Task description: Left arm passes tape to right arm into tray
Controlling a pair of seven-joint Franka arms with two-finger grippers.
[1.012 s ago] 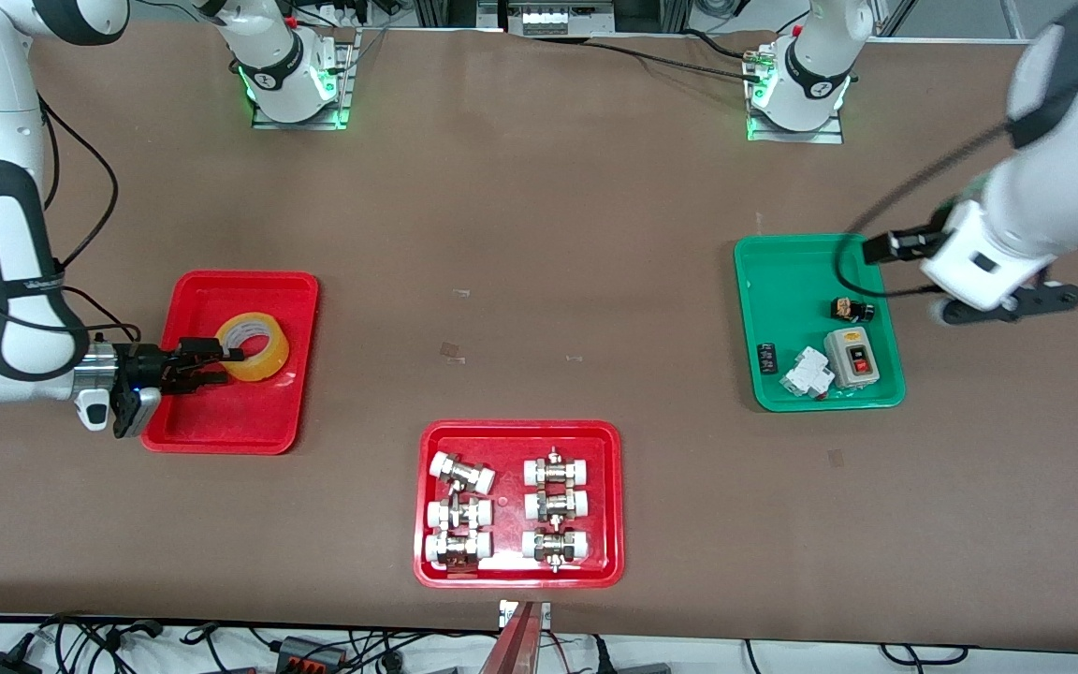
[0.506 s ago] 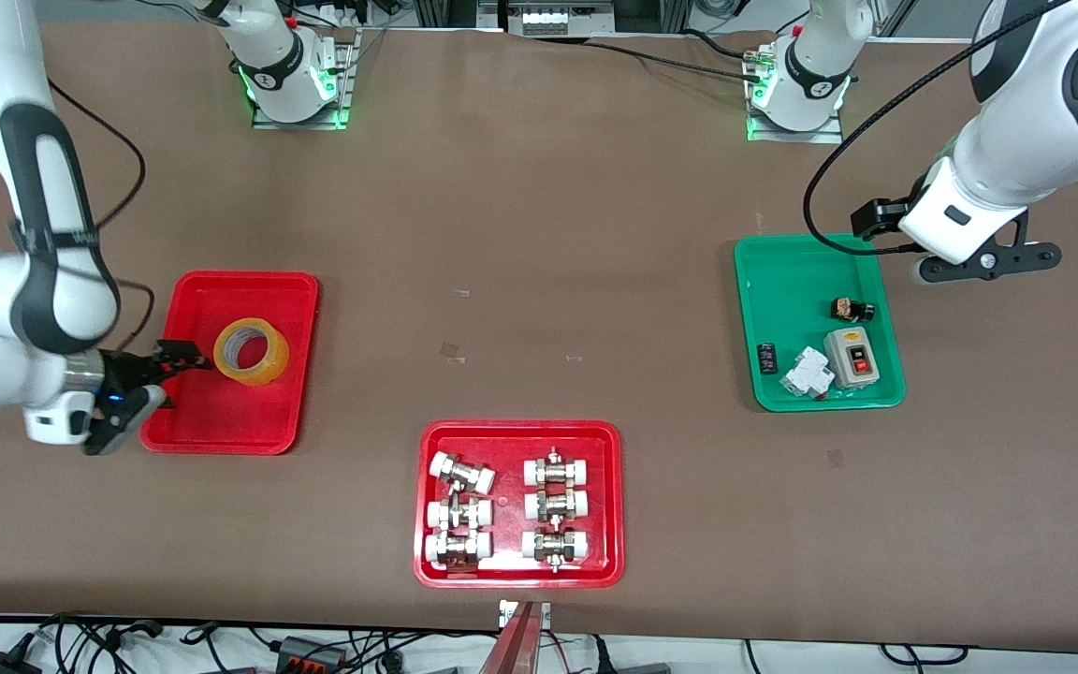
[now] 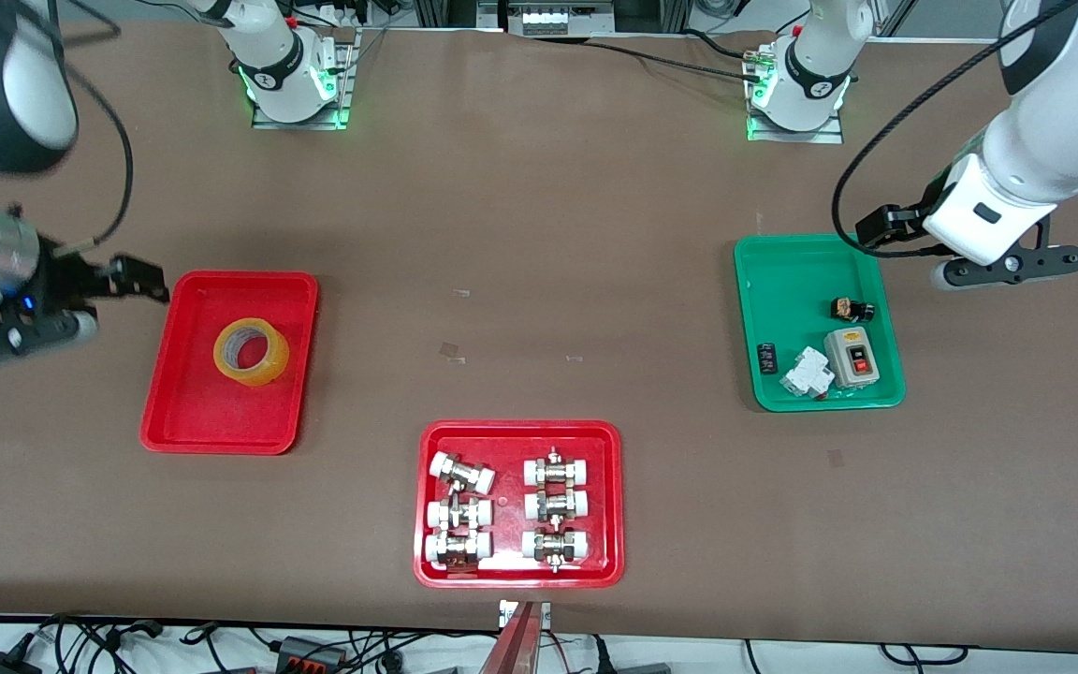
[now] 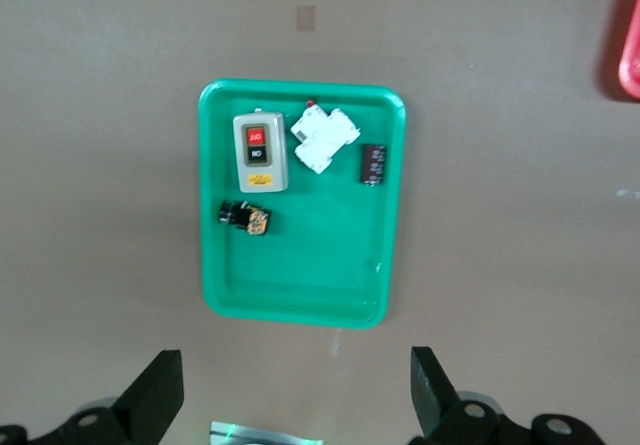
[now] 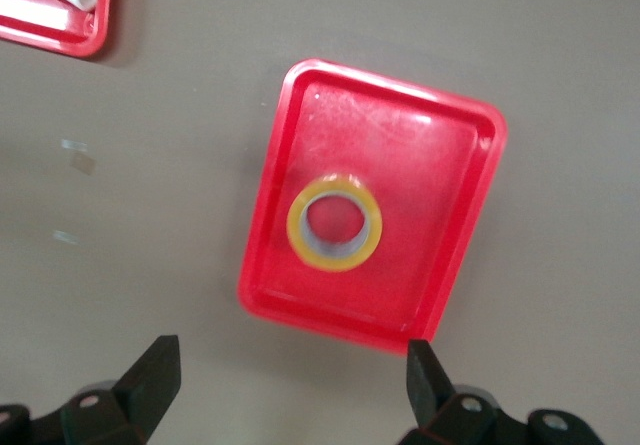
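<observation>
Retreating cleanly is what matters now: the right gripper [image 3: 34,314], fingers spread wide and empty, hangs over bare table beside the tray [image 3: 185,426] and should avoid its rim. The tape [image 3: 251,351] lies flat in the tray, translucent yellow with a white core. The left gripper [image 3: 1007,271], also wide open, waits near the green tray [image 3: 782,271].

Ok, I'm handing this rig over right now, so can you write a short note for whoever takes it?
Right tool: open, empty, over bare table beside the plain red rectangular plastic tray.
Left tool: open, empty, over the table beside the green plastic tray.
The roll of translucent yellow packing tape lies flat in the plain red tray.
Done: the tape is delivered. Left: nothing visible.
</observation>
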